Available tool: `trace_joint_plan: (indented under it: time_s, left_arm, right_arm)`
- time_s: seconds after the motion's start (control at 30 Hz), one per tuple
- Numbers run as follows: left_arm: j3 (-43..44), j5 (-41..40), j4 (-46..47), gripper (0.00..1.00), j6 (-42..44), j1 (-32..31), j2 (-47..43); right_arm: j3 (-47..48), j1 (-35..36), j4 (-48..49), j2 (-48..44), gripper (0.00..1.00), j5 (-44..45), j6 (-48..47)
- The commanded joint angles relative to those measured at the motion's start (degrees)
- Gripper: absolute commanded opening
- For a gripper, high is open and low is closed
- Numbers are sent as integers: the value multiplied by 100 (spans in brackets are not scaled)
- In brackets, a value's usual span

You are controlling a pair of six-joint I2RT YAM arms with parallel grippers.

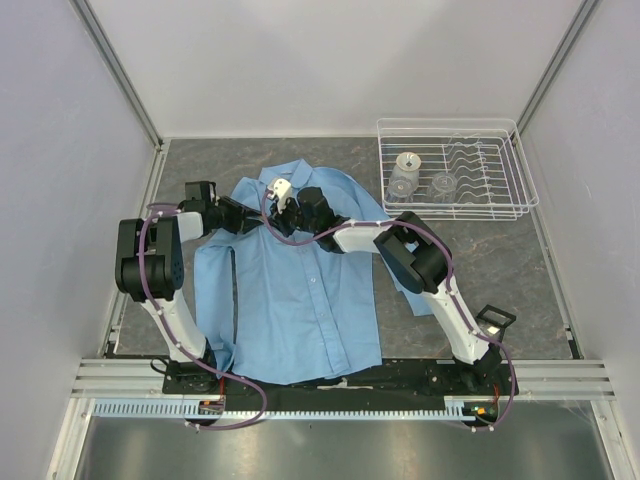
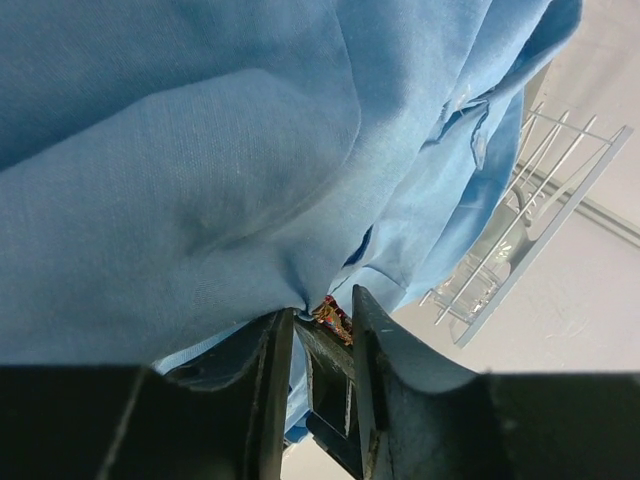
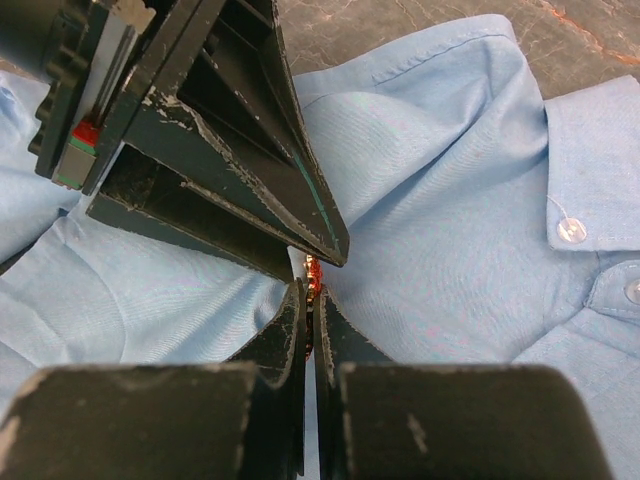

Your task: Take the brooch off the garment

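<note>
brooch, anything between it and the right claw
Nothing visible: the right claw is shut on the brooch itself. The left claw crowds in right beside it, and garment cloth bunches around the pin.

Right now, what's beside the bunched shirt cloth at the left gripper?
A sliver of the orange-red brooch peeks out beside the left gripper; the gripper fingers hide the rest of it.
</note>
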Motion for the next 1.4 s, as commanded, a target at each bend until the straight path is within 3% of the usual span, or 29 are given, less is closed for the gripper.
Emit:
trace_joint_plan:
  time_s: [0.0, 0.4, 0.7, 0.87, 0.97, 1.1, 1.2, 1.37]
  left_arm:
    - [-13, -295, -147, 39, 399, 52, -85]
    - [251, -453, -385, 37, 707, 52, 47]
    - [427, -585, -236, 11, 821, 8, 74]
    - [365, -585, -200, 2, 909, -10, -31]
    - [260, -612, -287, 3, 892, -1, -137]
    - [243, -752, -876, 24, 812, -1, -207]
    - [111, -980, -1017, 36, 865, 8, -339]
    - [58, -876, -1000, 38, 856, 25, -418]
  right_arm:
    - [-24, 3, 612, -435, 0, 3, 170]
    - [-24, -76, 858, -382, 0, -637, 434]
    - [99, -76, 893, -268, 0, -1201, 653]
    - [73, -76, 911, -302, 0, -1106, 636]
    - [-50, -76, 867, -399, 0, -605, 496]
    - [-260, -41, 797, -557, 0, 448, 22]
    - [-410, -41, 937, -672, 0, 661, -164]
    - [-595, -24, 1148, -786, 0, 785, -278]
